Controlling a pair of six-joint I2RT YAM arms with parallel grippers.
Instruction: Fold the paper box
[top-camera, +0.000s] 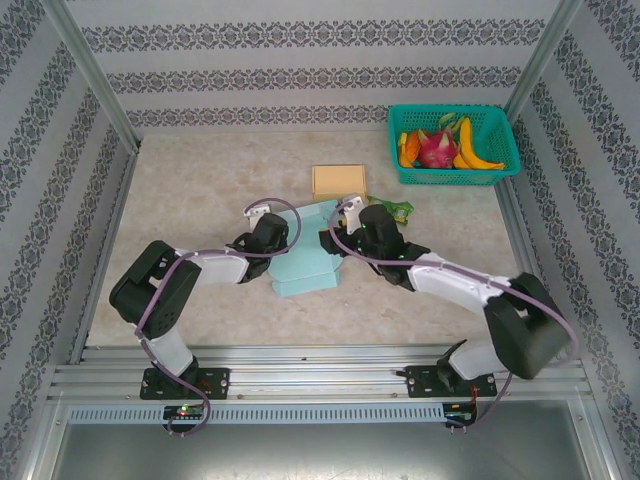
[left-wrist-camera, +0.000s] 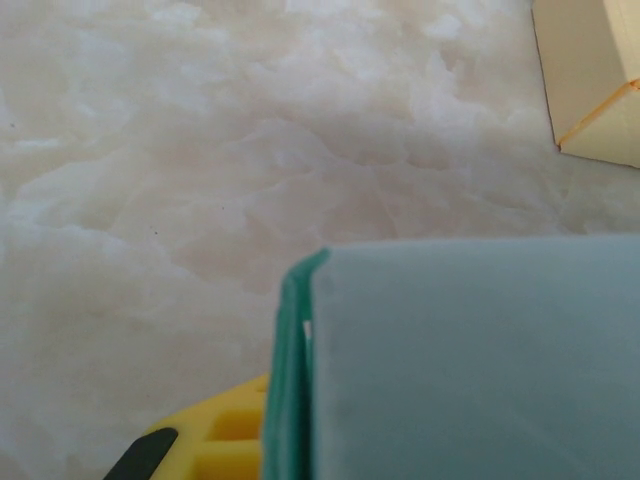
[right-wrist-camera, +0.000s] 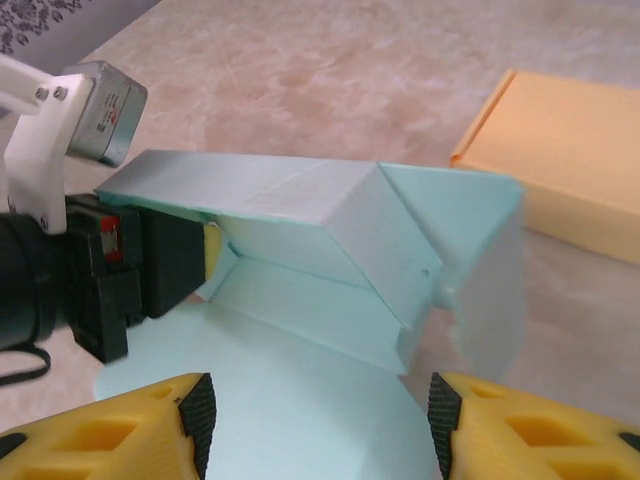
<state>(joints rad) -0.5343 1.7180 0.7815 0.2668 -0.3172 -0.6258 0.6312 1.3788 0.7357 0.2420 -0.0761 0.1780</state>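
Paper box (left-wrist-camera: 470, 360) (teal) cropped right and below

Paper box (top-camera: 305, 255) on the table (top-camera: 200, 190), left gripper (top-camera: 283, 238) against its left wall, right gripper (top-camera: 335, 240) over its right end, flat carton (top-camera: 339, 181) just behind it, basket (top-camera: 455, 176) well behind it and to the right, fruit (top-camera: 438, 148) lying in the basket, arm bases (top-camera: 180, 380) in front of it

The paper box (top-camera: 305, 270) is pale teal, the basket (top-camera: 450, 176) green, the table (top-camera: 200, 190) marbled beige.
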